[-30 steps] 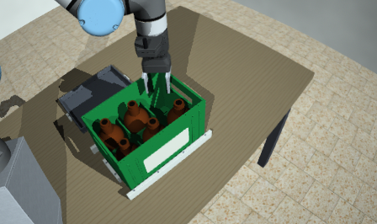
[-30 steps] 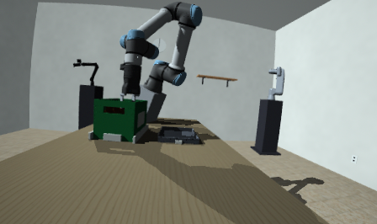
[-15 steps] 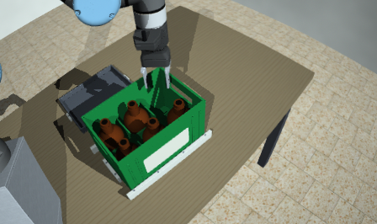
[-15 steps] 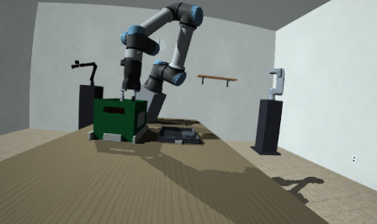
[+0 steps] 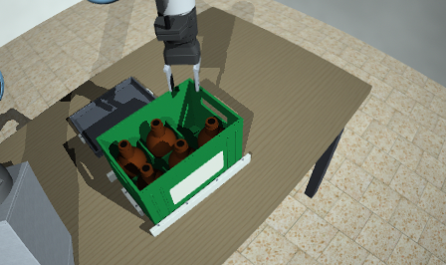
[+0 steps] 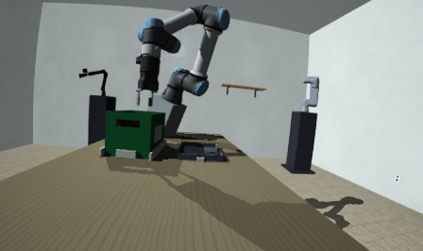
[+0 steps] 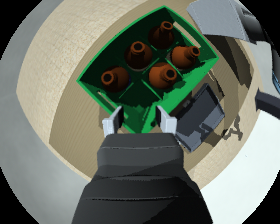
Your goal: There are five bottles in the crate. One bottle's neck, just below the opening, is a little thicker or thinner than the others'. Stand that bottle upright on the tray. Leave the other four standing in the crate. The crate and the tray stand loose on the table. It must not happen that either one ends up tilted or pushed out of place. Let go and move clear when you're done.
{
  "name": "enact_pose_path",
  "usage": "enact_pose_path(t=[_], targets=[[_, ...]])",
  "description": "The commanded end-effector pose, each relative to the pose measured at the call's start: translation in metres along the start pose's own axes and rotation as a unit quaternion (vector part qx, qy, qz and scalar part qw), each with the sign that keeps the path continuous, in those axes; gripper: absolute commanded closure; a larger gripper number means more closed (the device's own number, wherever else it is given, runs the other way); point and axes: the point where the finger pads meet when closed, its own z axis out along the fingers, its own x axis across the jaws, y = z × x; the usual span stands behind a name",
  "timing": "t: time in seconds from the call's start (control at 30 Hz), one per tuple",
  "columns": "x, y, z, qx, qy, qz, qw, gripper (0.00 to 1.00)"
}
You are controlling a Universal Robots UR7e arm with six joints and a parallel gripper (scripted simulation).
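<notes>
The green crate (image 5: 232,142) (image 6: 134,140) (image 7: 192,77) holds five brown bottles. One bottle (image 5: 211,130) (image 7: 114,80) stands beside the empty compartment, and another (image 5: 160,137) (image 7: 162,77) stands beside it on the tray side. Behind these in the wrist view are a middle bottle (image 5: 179,157) (image 7: 138,54), a tray-side bottle (image 5: 131,159) (image 7: 183,57) and a far bottle (image 5: 146,175) (image 7: 161,35). I cannot tell which neck differs. My gripper (image 5: 184,90) (image 6: 144,103) (image 7: 139,112) is open and empty, above the crate's empty corner compartment. The dark tray (image 5: 95,112) (image 6: 200,153) (image 7: 203,120) holds no bottle.
The tray lies close beside the crate's long wall, on the wooden table (image 5: 299,93) (image 6: 142,209). Pale strips lie along the crate's base, one on its long outer side (image 5: 201,194). The crate walls rise around the bottles. The arm's grey base stand (image 5: 37,210) is at the table's side.
</notes>
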Motion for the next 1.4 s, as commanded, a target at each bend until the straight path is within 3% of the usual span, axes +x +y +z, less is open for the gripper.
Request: enact_pose_path(t=[0.0, 0.43, 0.47, 1.37], targets=[[-0.0003, 0.0001, -0.0113, 0.0, 0.0, 0.0, 1.0, 0.0], [-0.0003, 0.0001, -0.0199, 0.0, 0.0, 0.0, 1.0, 0.0], [-0.0003, 0.0001, -0.0199, 0.0, 0.0, 0.0, 1.0, 1.0], [-0.0003, 0.0001, -0.0199, 0.0, 0.0, 0.0, 1.0, 1.0]])
